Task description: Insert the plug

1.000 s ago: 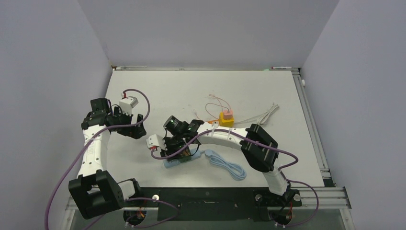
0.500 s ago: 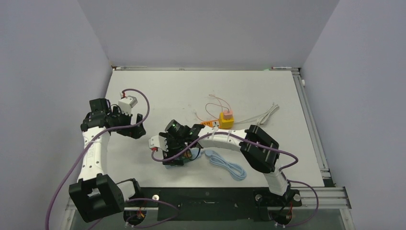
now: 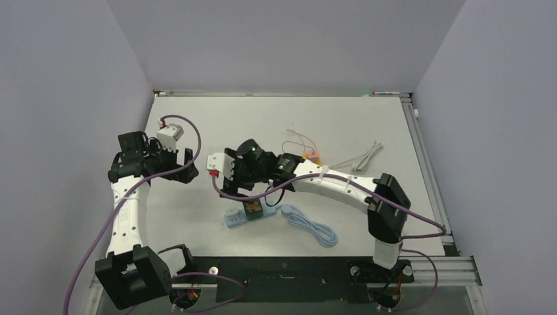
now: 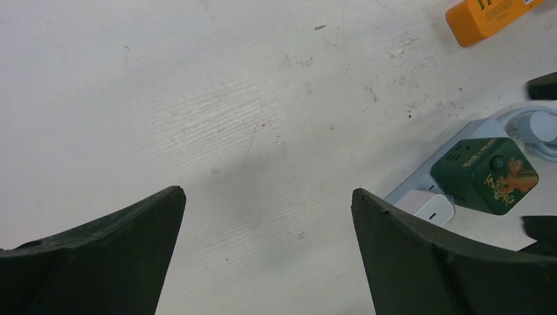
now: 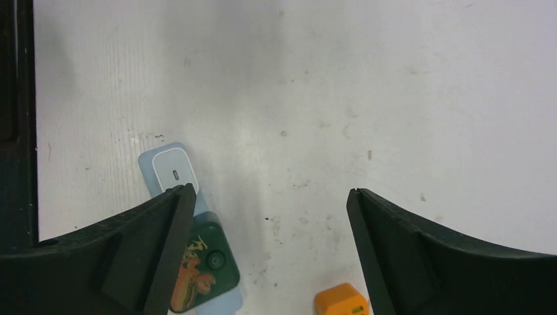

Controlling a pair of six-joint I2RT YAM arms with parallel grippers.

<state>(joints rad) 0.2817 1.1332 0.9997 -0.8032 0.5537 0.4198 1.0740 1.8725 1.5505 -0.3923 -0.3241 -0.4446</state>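
Green plug is sitting in the power strip; right gripper and left gripper are hovering, jaws spread wide, empty.

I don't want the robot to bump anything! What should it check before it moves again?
1. Green plug sits on the power strip: ok.
2. Plug pushed all the way in: cannot tell.
3. Right gripper open, holding nothing: ok.
4. Left gripper open, holding nothing: ok.
5. White charger sits on the strip beside the plug: ok.
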